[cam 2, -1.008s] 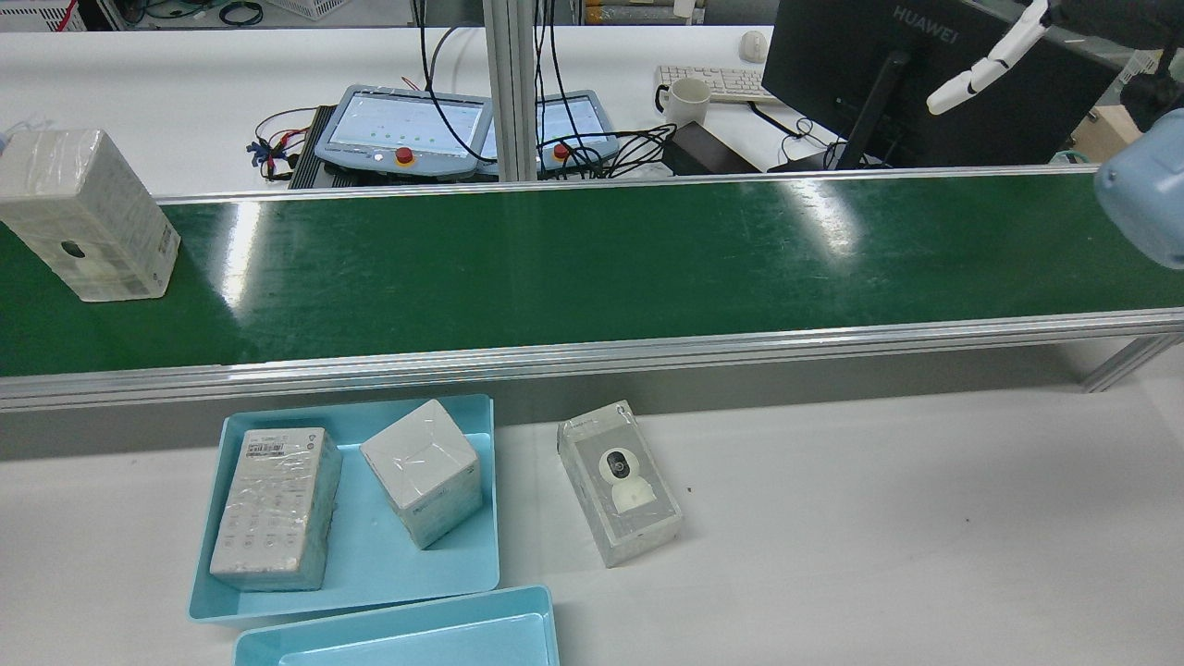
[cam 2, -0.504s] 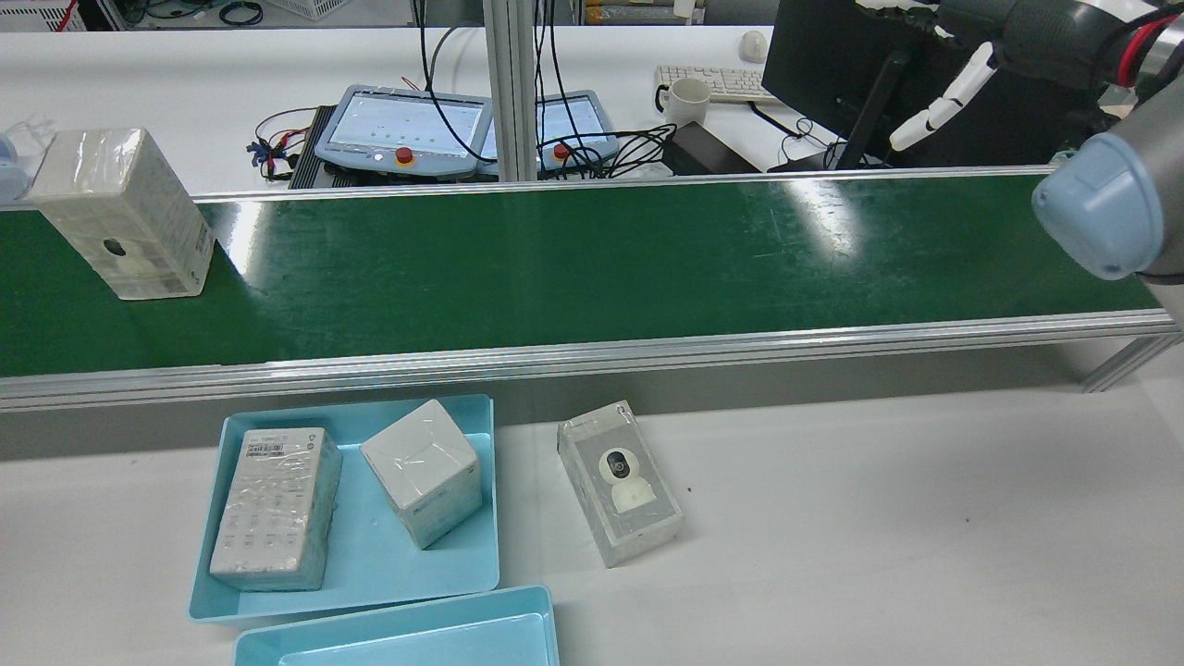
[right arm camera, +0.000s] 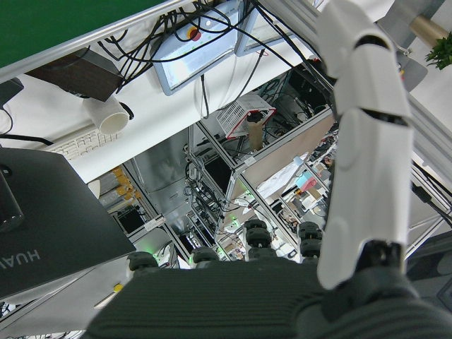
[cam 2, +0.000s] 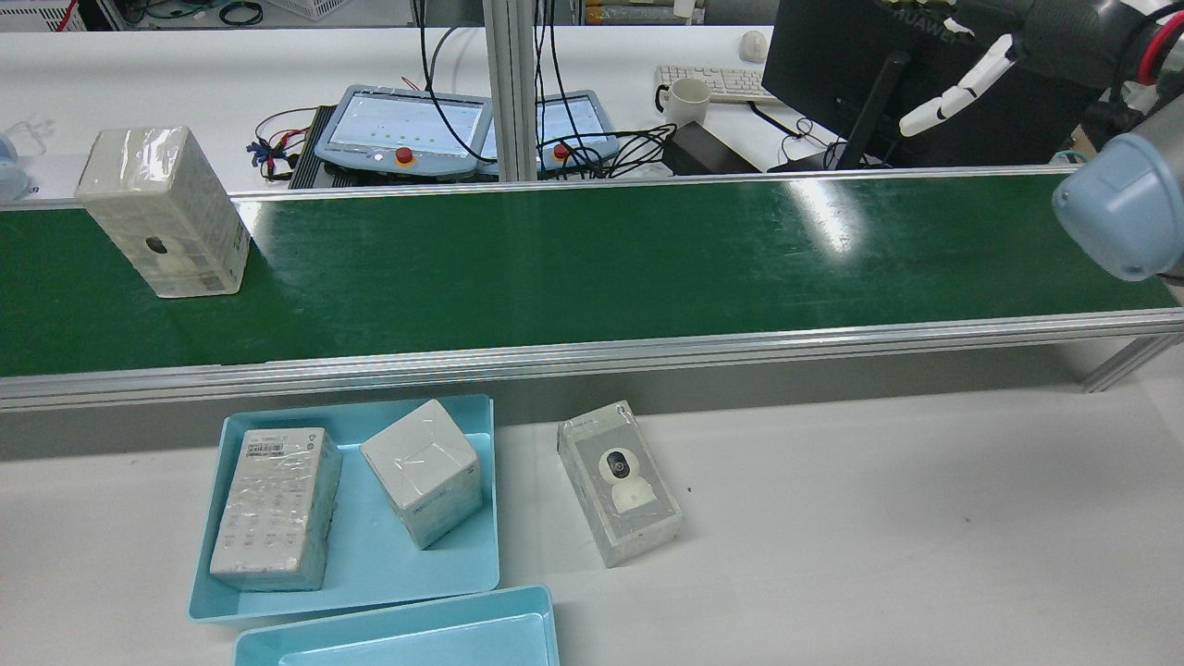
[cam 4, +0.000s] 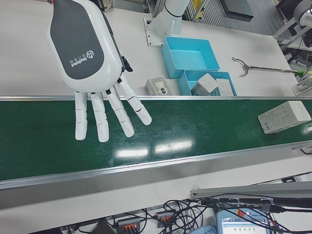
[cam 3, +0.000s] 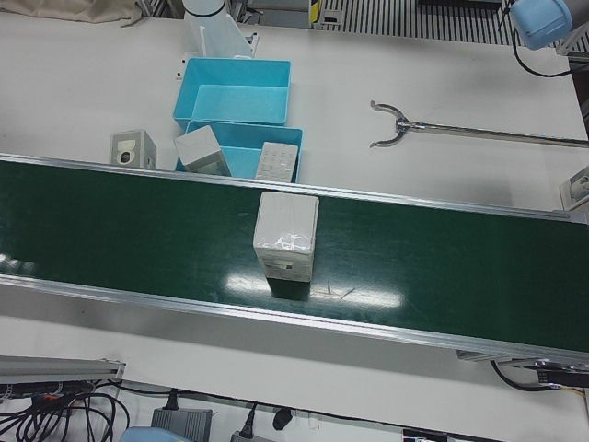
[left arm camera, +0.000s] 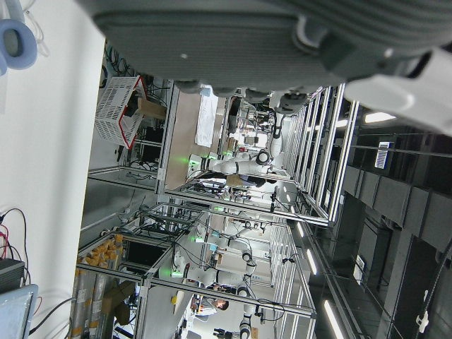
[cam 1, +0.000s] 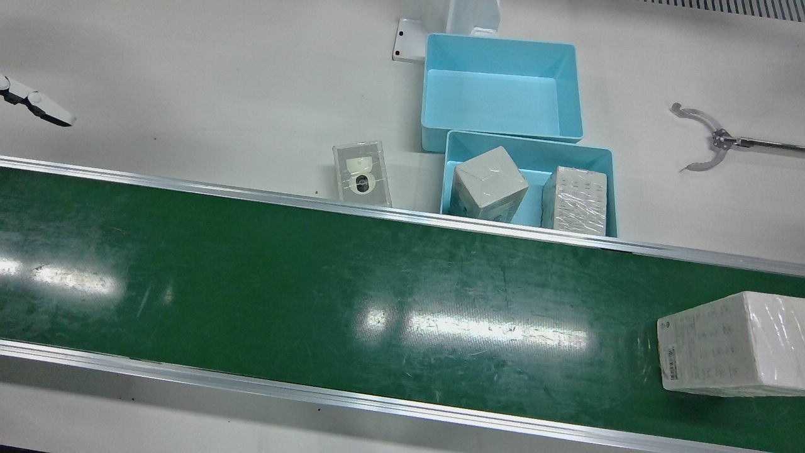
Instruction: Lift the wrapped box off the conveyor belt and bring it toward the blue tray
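wrapped box (cam 2: 163, 213) upright on conveyor belt (cam 2: 592, 268), two boxes in blue tray (cam 2: 370, 555)

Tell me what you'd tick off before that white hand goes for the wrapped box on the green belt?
1. Wrapped box on the conveyor belt, standing upright with nothing around it: ok.
2. Right hand holds nothing, fingers spread: ok.
3. Right hand near the box: not ok; it hangs over the belt's other end, far from it.
4. Left hand ready: cannot tell; its own camera shows only a blurred edge of it, and no other view shows it.
5. Room in the blue tray: not ok for easy placing; two wrapped boxes already fill most of it. The second blue tray beside it has nothing in it.
6. Belt stopped or running: running; the box has moved along with it.
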Available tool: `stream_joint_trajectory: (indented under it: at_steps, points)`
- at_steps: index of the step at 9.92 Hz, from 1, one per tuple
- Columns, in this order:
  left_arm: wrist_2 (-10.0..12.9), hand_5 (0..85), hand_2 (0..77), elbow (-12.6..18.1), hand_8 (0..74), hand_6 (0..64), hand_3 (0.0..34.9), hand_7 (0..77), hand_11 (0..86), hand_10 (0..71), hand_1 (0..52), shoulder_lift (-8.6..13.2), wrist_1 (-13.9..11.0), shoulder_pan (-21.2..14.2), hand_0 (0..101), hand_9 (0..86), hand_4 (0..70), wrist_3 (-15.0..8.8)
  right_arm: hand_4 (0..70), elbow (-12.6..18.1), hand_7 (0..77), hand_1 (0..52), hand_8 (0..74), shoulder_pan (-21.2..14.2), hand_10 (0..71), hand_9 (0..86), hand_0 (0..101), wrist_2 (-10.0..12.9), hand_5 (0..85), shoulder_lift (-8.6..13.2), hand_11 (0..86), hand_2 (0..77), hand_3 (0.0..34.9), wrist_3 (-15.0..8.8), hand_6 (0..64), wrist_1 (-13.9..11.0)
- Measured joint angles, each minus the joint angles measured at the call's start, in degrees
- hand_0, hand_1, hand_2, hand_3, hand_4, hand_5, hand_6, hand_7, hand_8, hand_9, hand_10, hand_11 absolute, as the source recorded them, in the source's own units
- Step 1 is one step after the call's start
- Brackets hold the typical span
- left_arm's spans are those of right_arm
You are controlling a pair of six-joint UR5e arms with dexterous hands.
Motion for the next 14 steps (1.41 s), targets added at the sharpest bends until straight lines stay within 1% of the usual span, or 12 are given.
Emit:
stream_joint_trajectory:
  at_steps: [1,2,3,4,5,6,7,8,10,11,12,14]
  points:
    - [0.0,0.5,1.1,0.0,0.0,0.5,0.0,0.5,0.0,0.5,0.0,0.0,0.0,0.0,0,0.0,0.5,0.0,0.0,0.8,0.5,18.0,0.0,0.9,0.0,1.6,48,0.2,8.2,-0.5,1.6,20.2,22.9,1.0,0.0,0.9]
    - [0.0,0.5,1.1,0.0,0.0,0.5,0.0,0.5,0.0,0.5,0.0,0.0,0.0,0.0,0,0.0,0.5,0.0,0.0,1.4,0.5,17.5,0.0,1.6,0.0,1.1,47,0.5,12.5,-1.3,1.6,21.8,20.2,2.9,0.0,2.7]
    - [0.0,0.5,1.1,0.0,0.0,0.5,0.0,0.5,0.0,0.5,0.0,0.0,0.0,0.0,0,0.0,0.5,0.0,0.0,1.5,0.0,19.1,0.0,2.2,0.0,1.1,47,0.6,14.2,-2.1,1.6,24.0,18.6,5.5,0.0,4.5]
    - [0.0,0.5,0.5,0.0,0.5,0.5,0.0,0.5,0.0,0.0,0.0,0.0,0.0,0.0,0,0.0,0.5,0.0,0.0,1.5,0.0,19.1,0.0,2.6,0.0,1.1,47,0.8,14.2,-2.7,1.6,24.0,18.6,7.6,0.0,5.6]
    - [0.0,0.5,1.1,0.0,0.0,0.5,0.0,0.5,0.0,0.5,0.0,0.0,0.0,0.0,0,0.0,0.5,0.0,0.0,1.4,0.5,18.0,0.0,2.9,0.0,1.1,47,1.3,14.2,-3.0,1.6,24.5,18.0,9.0,0.0,6.1]
    - [0.0,0.5,0.5,0.0,0.0,0.5,0.0,0.5,0.0,0.5,0.0,0.0,0.0,0.0,0,0.0,0.5,0.0,0.0,1.4,0.5,17.5,0.0,3.0,0.0,1.1,47,1.7,14.7,-3.4,1.6,25.6,18.5,9.8,0.0,6.5]
    - [0.0,0.5,0.5,0.0,0.0,0.5,0.0,0.5,0.0,0.5,0.0,0.0,0.0,0.0,0,0.0,0.5,0.0,0.0,1.5,0.5,14.2,0.0,3.0,0.0,1.1,46,2.0,14.7,-3.8,1.6,21.3,19.5,10.2,0.0,6.6]
    - [0.0,0.5,1.1,0.0,0.5,0.5,0.0,0.5,0.0,0.5,0.0,0.0,0.0,0.0,0,0.0,0.5,0.0,0.0,1.5,0.0,14.7,0.0,3.0,0.0,1.1,46,2.1,14.2,-4.1,1.6,20.2,17.9,10.3,0.0,6.8]
    - [0.0,0.5,1.1,0.0,0.5,0.5,0.0,0.5,0.0,0.5,0.0,0.0,0.0,0.0,0,0.5,0.5,0.0,0.0,1.5,0.0,15.8,0.0,3.0,0.0,1.1,46,2.2,12.5,-4.2,1.6,20.7,17.6,10.4,0.0,6.9]
    - [0.0,0.5,0.5,0.0,0.5,0.5,0.0,0.5,0.0,0.5,0.0,0.0,0.0,0.0,0,0.5,0.5,0.0,0.0,1.6,0.0,15.8,0.0,3.0,0.0,1.1,46,2.2,12.5,-4.3,1.6,20.7,17.6,10.4,0.0,6.9]
    - [0.0,0.5,0.5,0.0,0.5,0.5,0.0,0.5,0.0,0.5,0.0,0.0,0.0,0.0,0,0.0,0.5,0.0,0.0,1.8,0.5,17.5,0.0,3.0,0.0,1.1,46,2.2,14.2,-4.3,1.6,25.1,18.6,10.4,0.0,6.9]
    - [0.0,0.5,1.1,0.0,0.5,0.5,0.0,0.5,0.0,0.5,0.0,0.0,0.0,0.0,0,0.0,0.5,0.0,0.0,2.1,0.0,16.9,0.0,2.9,0.0,1.1,46,2.2,14.2,-4.4,1.6,22.9,18.7,10.4,0.0,6.9]
